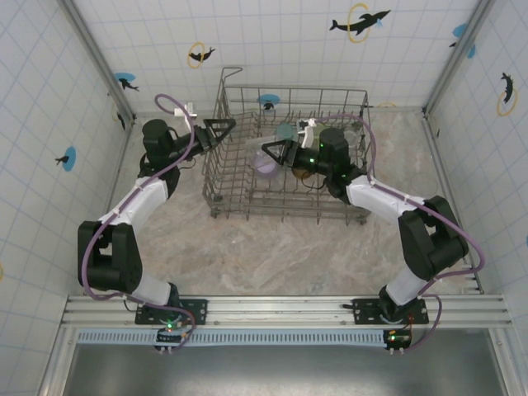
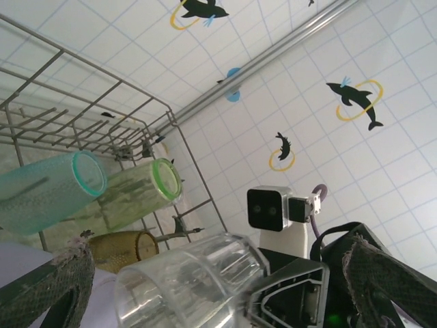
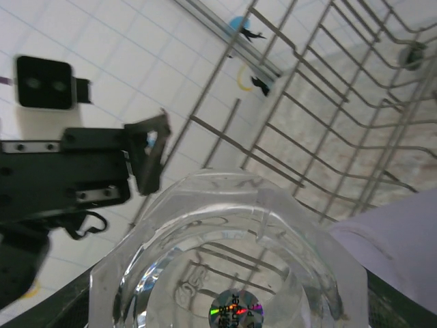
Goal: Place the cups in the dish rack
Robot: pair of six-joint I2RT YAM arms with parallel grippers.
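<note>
Already the teal cup [image 2: 48,195], green cup [image 2: 140,191] and brown cup [image 2: 123,249] lie in the rack [image 1: 297,89]. The right tool [image 1: 271,153] grips a clear cup [image 2: 188,283] inside the rack, not yet set down. The left tool [image 1: 224,130] is spread wide at the rack's left side.

The clear cup [image 3: 232,273] is glossy plastic; the dish rack [image 1: 280,219] is bare grey metal wire.

I grip a clear cup [image 3: 232,273] (foil sticker on its base). Beyond the cup: dish rack [image 3: 328,102] wires. To its left: left arm [image 3: 68,178]. Just right: lavender cup [image 3: 392,249].
</note>
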